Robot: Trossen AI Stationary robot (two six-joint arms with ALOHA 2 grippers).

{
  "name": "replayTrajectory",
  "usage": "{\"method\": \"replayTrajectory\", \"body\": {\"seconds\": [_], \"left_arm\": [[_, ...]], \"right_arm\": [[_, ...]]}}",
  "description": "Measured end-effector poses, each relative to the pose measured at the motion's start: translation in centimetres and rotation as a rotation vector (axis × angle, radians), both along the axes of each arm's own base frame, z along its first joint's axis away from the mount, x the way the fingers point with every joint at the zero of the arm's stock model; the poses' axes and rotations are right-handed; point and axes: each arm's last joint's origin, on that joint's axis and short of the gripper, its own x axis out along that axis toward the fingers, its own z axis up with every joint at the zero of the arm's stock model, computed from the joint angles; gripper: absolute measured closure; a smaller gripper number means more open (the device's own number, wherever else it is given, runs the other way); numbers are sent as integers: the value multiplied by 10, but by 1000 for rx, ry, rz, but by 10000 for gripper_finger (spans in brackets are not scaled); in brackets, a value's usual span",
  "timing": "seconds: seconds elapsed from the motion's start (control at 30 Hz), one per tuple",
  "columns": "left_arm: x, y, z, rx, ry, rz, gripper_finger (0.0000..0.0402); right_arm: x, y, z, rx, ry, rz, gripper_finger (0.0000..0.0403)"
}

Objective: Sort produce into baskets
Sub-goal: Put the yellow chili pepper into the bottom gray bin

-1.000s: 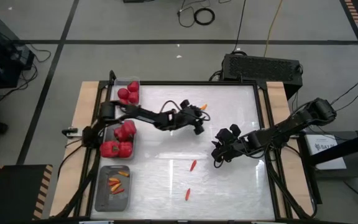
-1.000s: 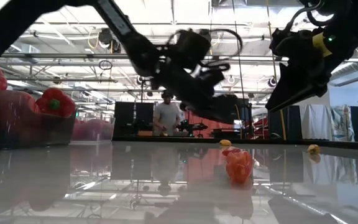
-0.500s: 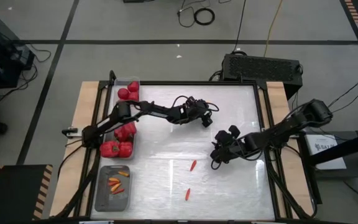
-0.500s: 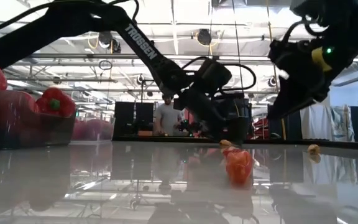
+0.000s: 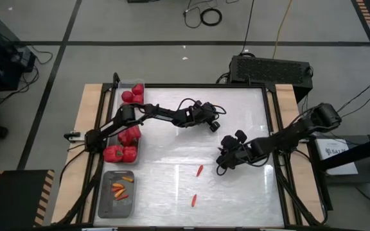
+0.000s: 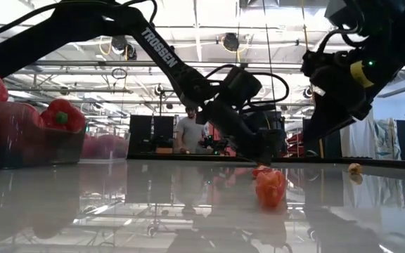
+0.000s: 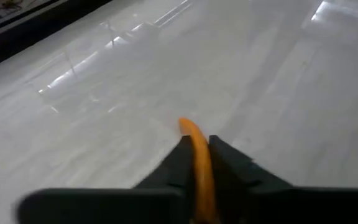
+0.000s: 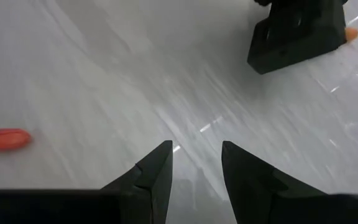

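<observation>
My left gripper (image 5: pixel 214 126) reaches to the far middle of the table and is shut on a slim orange chili (image 7: pixel 195 155). My right gripper (image 5: pixel 221 163) hovers open and empty right of the table's middle, beside a loose chili (image 5: pixel 200 170) that lies on the table and also shows in the right wrist view (image 8: pixel 4 139). Another chili (image 5: pixel 194 200) lies nearer the front edge. At the left stand a clear tray with tomatoes (image 5: pixel 132 95), a grey tray with bell peppers (image 5: pixel 123 145) and a grey tray with chilies (image 5: pixel 117 191). My left gripper pinches the chili between its two fingers (image 7: pixel 227 163). The chili lies along the fingers, and its tip (image 7: pixel 186 126) sticks out past their free ends. The fingers slant down from the table's left, low over the tabletop. Whether the chili is clear of the table I cannot tell.
A black box (image 5: pixel 270 68) stands behind the table's far right edge. A small orange piece (image 6: pixel 355 169) shows far back in the low view. A person (image 6: pixel 188 132) stands in the room beyond the table. Bare tabletop lies between the trays and the loose chilies.
My left gripper has gone toward the table's far right and down onto the chili that lay at the far middle; it now stands low over the table with the chili between its fingers.
</observation>
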Motion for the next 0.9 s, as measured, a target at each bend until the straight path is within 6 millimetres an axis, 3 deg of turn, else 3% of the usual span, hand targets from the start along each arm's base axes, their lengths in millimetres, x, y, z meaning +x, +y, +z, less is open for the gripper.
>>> {"method": "replayTrajectory", "body": {"seconds": [0.07,0.27,0.47,0.7,0.9], "left_arm": [[0,0,1,2,1,-8,383],[-4,-5,16,10,54,-70,386],[-10,-21,60,39,92,-141,389],[-32,-55,104,79,273,-272,389],[-69,-88,133,74,472,-386,390]], "right_arm": [[0,0,3,7,-14,1,273],[-4,-1,14,45,-49,14,273],[-8,2,23,61,-81,32,273],[-9,7,24,70,-96,51,273],[-10,9,24,88,-107,41,273]]}}
